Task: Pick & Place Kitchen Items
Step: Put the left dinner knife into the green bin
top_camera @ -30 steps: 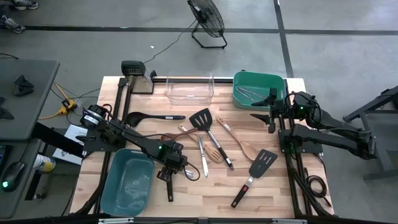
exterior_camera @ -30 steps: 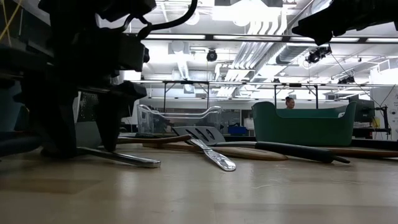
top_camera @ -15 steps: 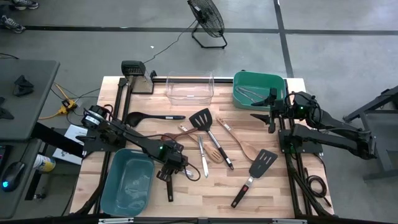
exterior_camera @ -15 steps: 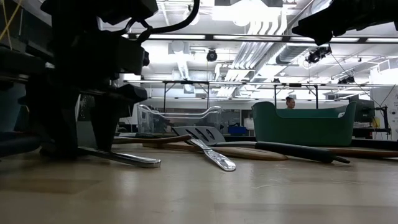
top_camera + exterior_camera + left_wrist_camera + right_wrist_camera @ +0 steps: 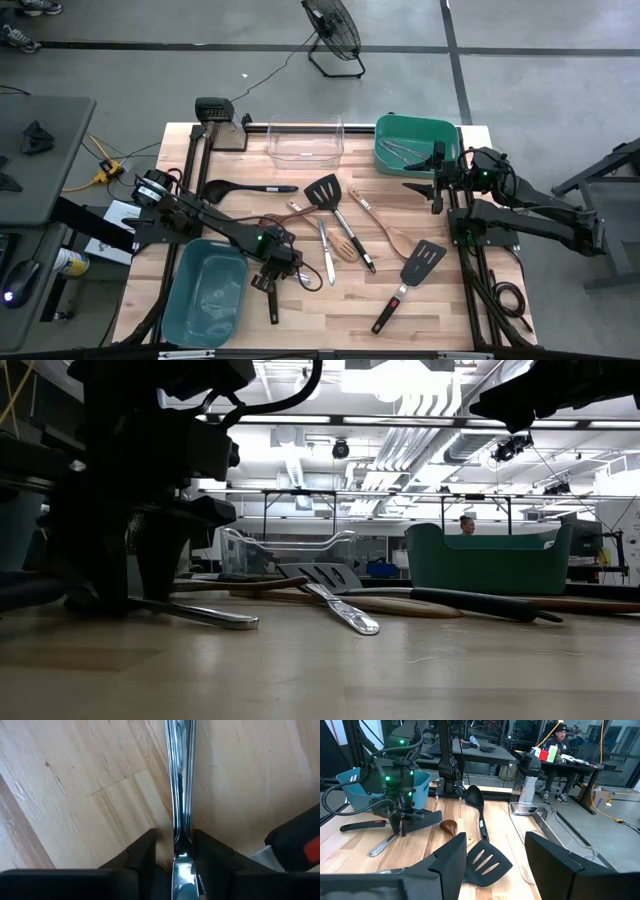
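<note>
the green tub [image 5: 415, 143] at the table's far right corner holds a few silvery metal pieces [image 5: 400, 150]. beside it the clear plastic bin [image 5: 305, 140] looks bare inside, and so does the teal tub [image 5: 205, 293] at the near left edge. the left gripper [image 5: 273, 277] is down on the table [image 5: 440, 310] just beside the teal tub – its jaws stand narrow, 1 on each side of a silvery metal handle [image 5: 178, 795], close against it. the other kitchen items – black ladle [image 5: 240, 188], black turners [image 5: 326, 192], wooden spoons [image 5: 385, 230] – lie spread over mid-table. the right gripper [image 5: 437, 188] hovers by the green tub, jaws part open, holding nothing.
</note>
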